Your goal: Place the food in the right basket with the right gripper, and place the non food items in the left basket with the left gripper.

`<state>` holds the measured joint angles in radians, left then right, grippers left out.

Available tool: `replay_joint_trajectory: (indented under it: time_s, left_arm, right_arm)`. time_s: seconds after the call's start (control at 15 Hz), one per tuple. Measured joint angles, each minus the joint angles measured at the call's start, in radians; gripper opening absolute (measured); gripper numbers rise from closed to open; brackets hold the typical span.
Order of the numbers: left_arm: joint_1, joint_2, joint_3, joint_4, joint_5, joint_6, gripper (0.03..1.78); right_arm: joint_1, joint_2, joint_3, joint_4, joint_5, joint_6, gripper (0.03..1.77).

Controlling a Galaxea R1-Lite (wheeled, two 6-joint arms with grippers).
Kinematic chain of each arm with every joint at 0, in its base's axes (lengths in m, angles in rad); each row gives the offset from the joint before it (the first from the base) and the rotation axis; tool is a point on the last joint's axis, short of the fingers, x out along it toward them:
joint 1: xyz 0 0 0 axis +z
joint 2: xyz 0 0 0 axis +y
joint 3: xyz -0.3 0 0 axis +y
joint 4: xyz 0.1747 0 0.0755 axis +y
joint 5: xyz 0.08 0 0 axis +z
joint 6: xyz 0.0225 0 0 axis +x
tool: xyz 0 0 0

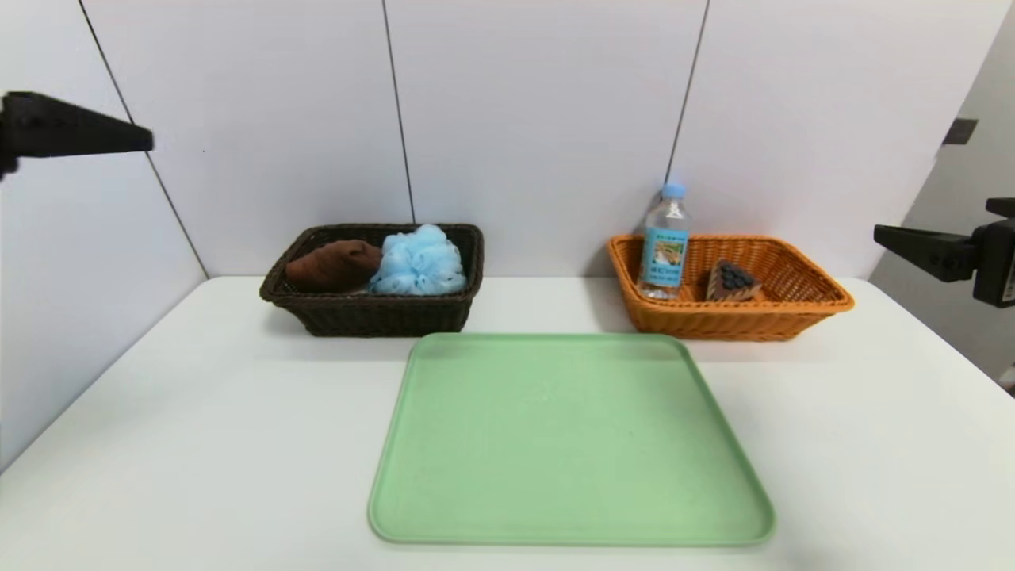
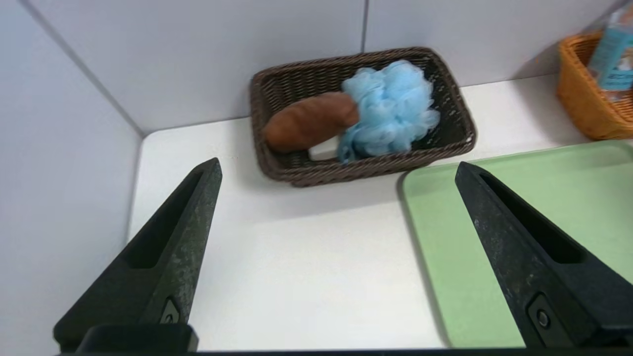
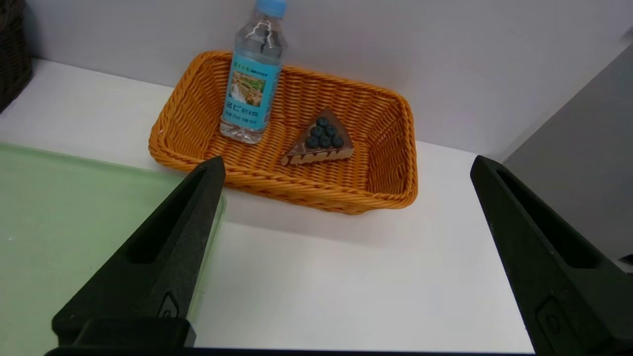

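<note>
The dark brown basket [image 1: 373, 313] [image 2: 366, 170] at the back left holds the brown rolled towel [image 1: 333, 266] [image 2: 309, 121], the light-blue bath pouf [image 1: 419, 262] [image 2: 390, 109] and a sliver of white soap bar [image 2: 324, 148]. The orange basket [image 1: 737, 321] [image 3: 306, 188] at the back right holds the upright water bottle [image 1: 666, 242] [image 3: 252, 84] and the chocolate cake slice [image 1: 731, 281] [image 3: 320, 141]. My left gripper [image 2: 339, 170] is open and empty, raised at the far left. My right gripper [image 3: 346, 165] is open and empty, raised at the far right.
A green tray [image 1: 571, 444] [image 2: 524, 222] [image 3: 74, 222] lies bare in the middle of the white table [image 1: 158, 428]. White wall panels stand behind both baskets and along the left side. The table's right edge drops off beside the orange basket.
</note>
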<state>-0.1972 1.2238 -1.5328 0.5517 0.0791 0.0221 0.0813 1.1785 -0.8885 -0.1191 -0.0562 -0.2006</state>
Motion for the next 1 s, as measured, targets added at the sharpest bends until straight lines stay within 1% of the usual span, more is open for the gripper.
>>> replay_joint_trajectory:
  time_s: [0.13,0.33,0.53,0.73,0.87,1.0]
  left_arm:
    - [0.047,-0.125,0.089,0.003,0.03,0.004,1.67]
    - [0.106,-0.322,0.233,0.005,0.04,-0.018,1.68]
    - [0.126,-0.524,0.432,0.011,0.055,-0.056,1.69]
    - [0.132,-0.713,0.624,0.005,0.071,-0.09,1.69]
    - [0.145,-0.805,0.712,0.003,0.071,-0.113,1.69]
    - [0.176,-0.877,0.788,-0.024,0.069,-0.119,1.69]
  right_arm:
    - [-0.005,-0.053,0.029,0.003,0.002,0.001,1.71]
    - [-0.044,-0.186,0.123,0.003,0.0,0.002,1.71]
    - [-0.069,-0.37,0.249,0.015,-0.014,0.009,1.71]
    - [-0.077,-0.57,0.349,0.06,-0.015,0.014,1.71]
    - [-0.076,-0.697,0.417,0.082,-0.009,0.014,1.71]
    - [-0.072,-0.813,0.479,0.116,-0.001,0.015,1.71]
